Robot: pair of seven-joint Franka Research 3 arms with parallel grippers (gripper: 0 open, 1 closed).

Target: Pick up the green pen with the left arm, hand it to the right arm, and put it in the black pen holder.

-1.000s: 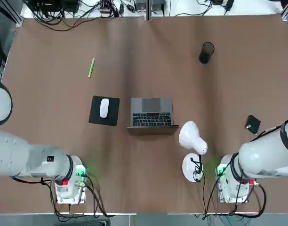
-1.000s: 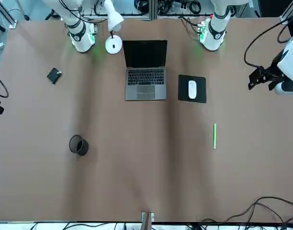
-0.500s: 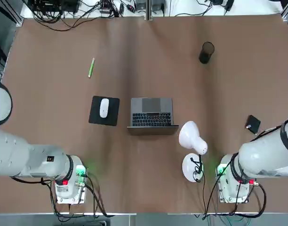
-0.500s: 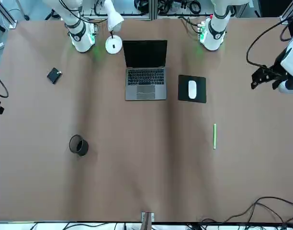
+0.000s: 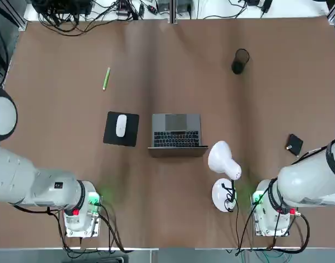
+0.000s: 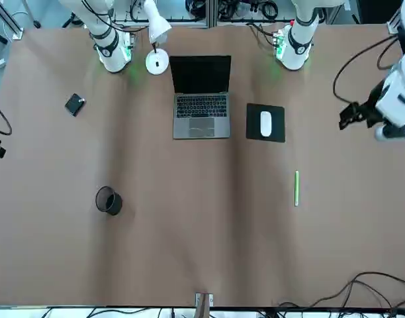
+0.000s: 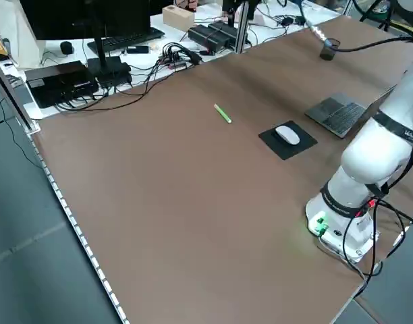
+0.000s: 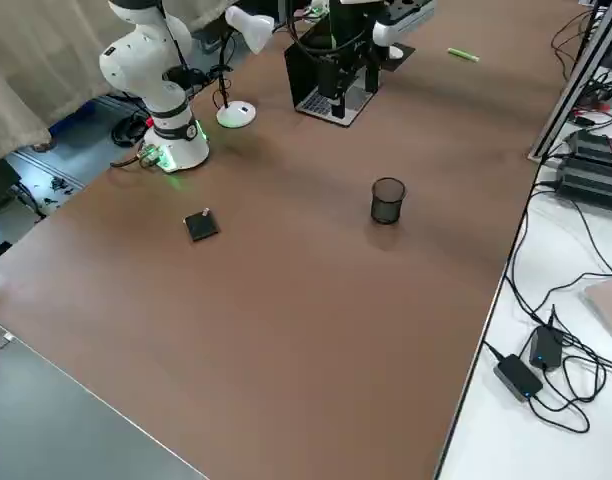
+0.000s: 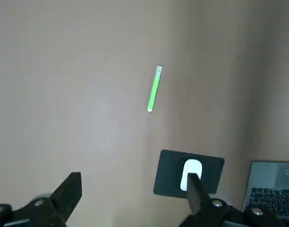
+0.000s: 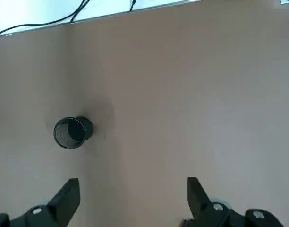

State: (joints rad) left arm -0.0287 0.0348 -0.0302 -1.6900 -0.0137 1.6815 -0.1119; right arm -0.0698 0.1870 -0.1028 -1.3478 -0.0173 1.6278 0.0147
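Standing upright on the brown surface, the black pen holder is sitting alone on the robot's right side, far from the bases; the right wrist view is looking down into its mouth, and as far as the dark mesh lets one judge, nothing is lying inside it. It is the only cup-like container showing. One green pen is lying flat on the left side of the surface, well apart from the holder and a little beyond the mouse pad, touching nothing else.

Counting the rest: one white mouse is resting on that one black pad, one open laptop is sitting just beside it, one white desk lamp is standing near the right arm's base, and one small flat black box is lying toward the right edge.

The left gripper is hanging above the surface with its two fingers spread wide and nothing between them, the pen lying farther out from it. The right gripper is likewise hanging with fingers wide apart and holding nothing, the holder lying off to one side below it.
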